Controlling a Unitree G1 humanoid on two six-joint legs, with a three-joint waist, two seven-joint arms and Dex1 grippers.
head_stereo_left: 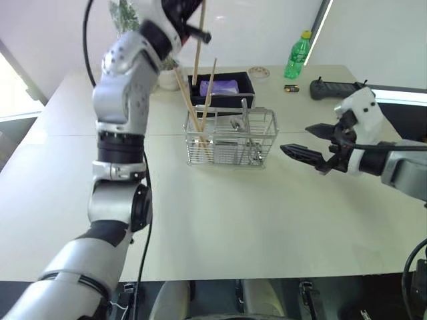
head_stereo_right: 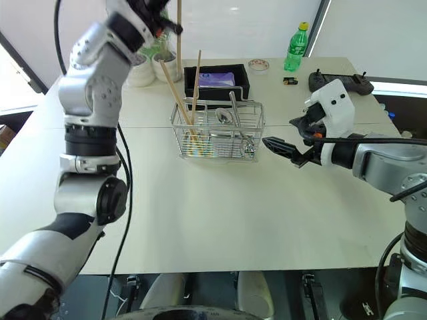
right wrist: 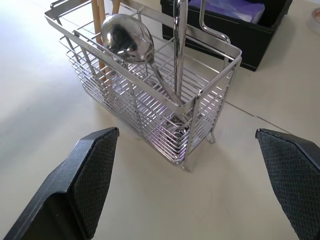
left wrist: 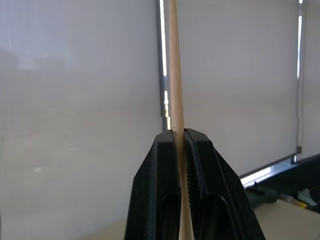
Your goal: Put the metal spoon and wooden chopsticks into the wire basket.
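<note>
Silver wire basket [right wrist: 150, 95] — tan chopsticks [head_stereo_left: 200, 110]

Looks like an office or lab meeting room: wide pale table [head_stereo_left: 267, 220], white roller blinds [left wrist: 75, 100] over big windows, a green drink bottle [head_stereo_left: 297, 56], a black handheld controller [head_stereo_left: 333, 88] and a potted plant [head_stereo_right: 157, 50] at the far edge.

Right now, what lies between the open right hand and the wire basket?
Only bare tabletop: in the right wrist view, nothing lies between the right hand and the wire basket.

Silver-white arms — black joints, cables, ribbed fingers [left wrist: 200, 165].
</note>
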